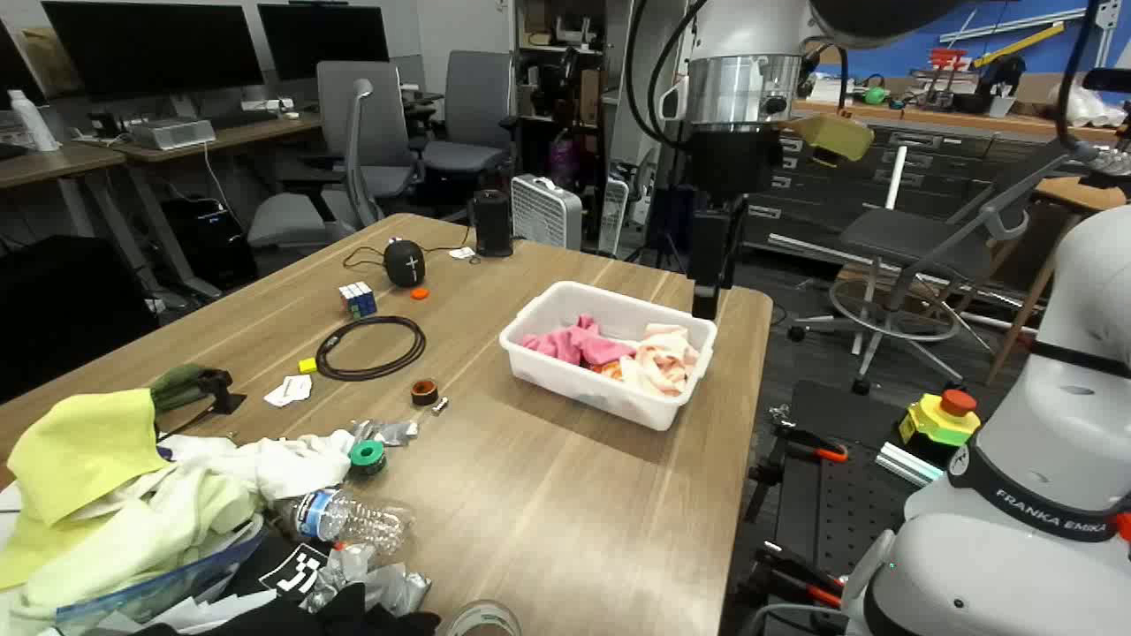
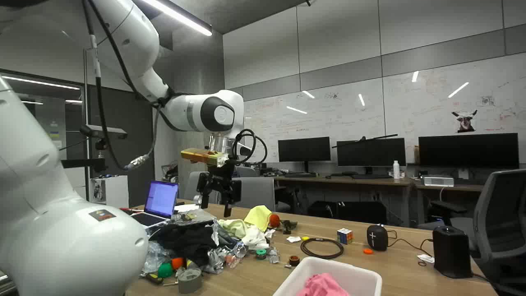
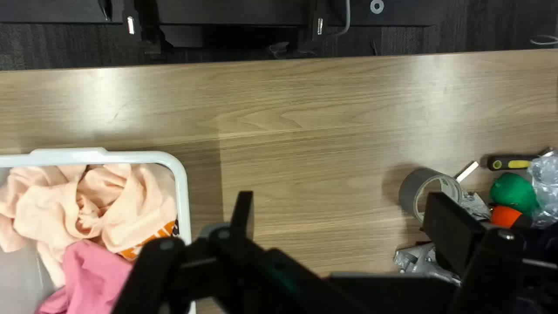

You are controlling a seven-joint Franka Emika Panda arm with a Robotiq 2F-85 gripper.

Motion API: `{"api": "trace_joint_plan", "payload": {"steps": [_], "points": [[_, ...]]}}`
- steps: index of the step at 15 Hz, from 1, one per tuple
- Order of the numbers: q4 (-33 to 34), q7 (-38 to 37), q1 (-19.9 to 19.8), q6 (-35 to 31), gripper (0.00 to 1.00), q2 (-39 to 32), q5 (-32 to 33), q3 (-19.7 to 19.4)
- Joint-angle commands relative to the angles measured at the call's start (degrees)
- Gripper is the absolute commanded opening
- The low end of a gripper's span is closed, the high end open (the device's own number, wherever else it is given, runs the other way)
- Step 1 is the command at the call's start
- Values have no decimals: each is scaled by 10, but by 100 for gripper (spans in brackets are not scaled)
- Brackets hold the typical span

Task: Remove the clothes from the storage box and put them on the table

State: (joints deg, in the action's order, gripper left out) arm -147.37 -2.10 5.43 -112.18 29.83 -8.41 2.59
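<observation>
A white storage box (image 1: 579,386) stands on the wooden table (image 1: 521,495). It also shows in an exterior view (image 2: 359,274) and at the left of the wrist view (image 3: 130,156). Inside lie a pink cloth (image 1: 574,342) and a peach cloth (image 1: 663,360) with an orange printed part. The pink cloth also shows in the wrist view (image 3: 93,277), next to the peach cloth (image 3: 104,205). My gripper (image 3: 343,205) is open and empty, pointing down over bare table beside the box. It is well above the table in an exterior view (image 2: 215,207).
Clutter with yellow and white cloths (image 1: 132,495), a plastic bottle (image 1: 353,521) and a grey tape roll (image 3: 418,192) covers one side of the table. A coiled cable (image 1: 371,349), a puzzle cube (image 1: 358,300) and black speakers (image 1: 405,262) lie beyond the box.
</observation>
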Motion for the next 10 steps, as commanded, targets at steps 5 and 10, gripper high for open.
{"api": "trace_joint_plan", "payload": {"steps": [5,10], "points": [[5,-1,-7,-3,100,-2,5,4],[26,-6,-41,-25,100,-31,36,-10]]}}
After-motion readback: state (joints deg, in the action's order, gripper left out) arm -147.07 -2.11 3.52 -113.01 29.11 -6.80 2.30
